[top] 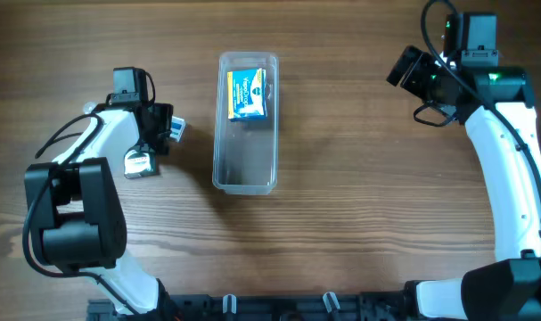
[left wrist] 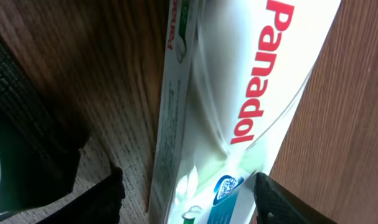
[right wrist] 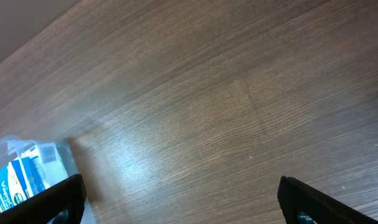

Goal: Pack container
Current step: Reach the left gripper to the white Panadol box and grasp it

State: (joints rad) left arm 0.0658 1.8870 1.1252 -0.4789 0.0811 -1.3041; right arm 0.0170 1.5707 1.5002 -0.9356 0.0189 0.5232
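Panadol box [left wrist: 238, 93], ends out of frame

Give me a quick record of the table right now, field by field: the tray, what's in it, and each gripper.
container: long clear plastic tray, middle of the wooden table
inside: one blue and yellow box at the end away from the robot; nothing else in it
left gripper: fingers either side of a white Panadol box; grip unclear
right gripper: open, holding nothing, above the table
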